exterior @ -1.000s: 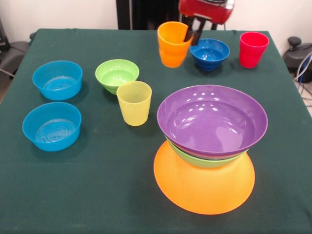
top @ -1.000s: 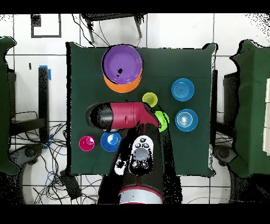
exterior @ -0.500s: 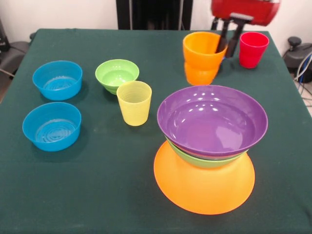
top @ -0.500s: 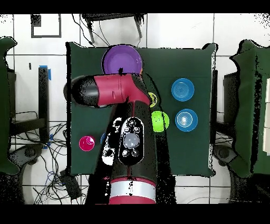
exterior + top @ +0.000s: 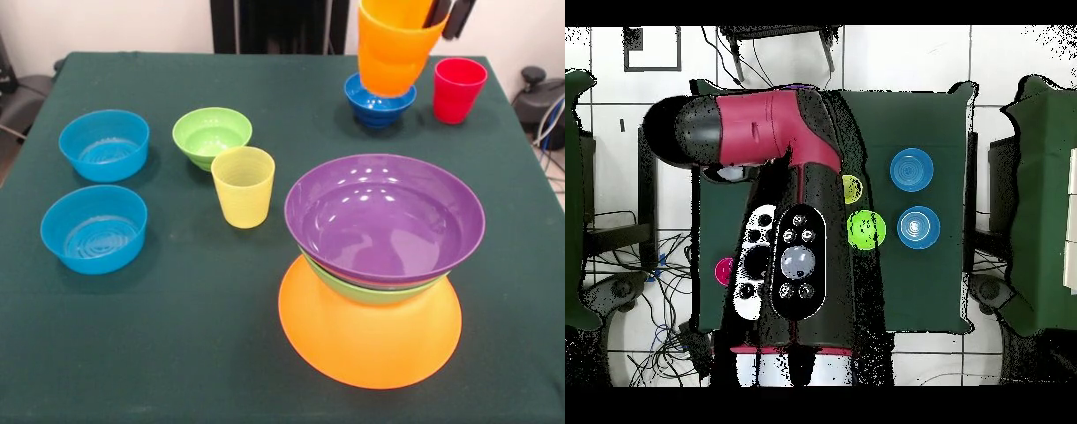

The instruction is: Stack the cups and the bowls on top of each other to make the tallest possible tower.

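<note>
My gripper [image 5: 448, 12] is at the top edge of the front view, shut on the rim of the orange cup [image 5: 395, 49], one finger inside and one outside. The cup hangs in the air above the small dark blue bowl [image 5: 380, 102]. The red cup [image 5: 458, 89] stands just right of that bowl. Nearer the front is the tower: a purple bowl [image 5: 384, 216] on a green bowl [image 5: 371, 290] on the upturned orange bowl [image 5: 371, 336]. The yellow cup [image 5: 243, 186] stands mid-table. In the overhead view the arm [image 5: 765, 130] hides the gripper, the tower and the orange cup.
A small green bowl [image 5: 211, 134] [image 5: 867, 229] sits behind the yellow cup [image 5: 853, 188]. Two light blue bowls [image 5: 104, 144] [image 5: 94, 228] stand at the left of the front view, also seen as light blue bowls [image 5: 912, 170] [image 5: 918, 227] overhead. The red cup [image 5: 724, 270] peeks out beside the arm.
The gripper has lifted the orange cup off the table, carried it right in the front view and raised it above the dark blue bowl. Overhead, the arm has swung over the tower.
</note>
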Available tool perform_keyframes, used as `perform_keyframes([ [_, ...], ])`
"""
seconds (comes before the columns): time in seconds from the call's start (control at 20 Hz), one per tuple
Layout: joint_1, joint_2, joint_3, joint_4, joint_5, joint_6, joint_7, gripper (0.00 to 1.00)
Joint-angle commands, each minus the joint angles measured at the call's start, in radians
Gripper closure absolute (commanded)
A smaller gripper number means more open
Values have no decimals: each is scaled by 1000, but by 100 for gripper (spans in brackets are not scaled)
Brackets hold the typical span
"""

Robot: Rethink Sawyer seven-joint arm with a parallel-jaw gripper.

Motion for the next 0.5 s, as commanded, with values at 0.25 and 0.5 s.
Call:
perform_keyframes([
  [0.25,-15,49,107,-53,-52,39,-117,100],
  [0.5,-33,106,140,-106,-48,-14,-129,100],
])
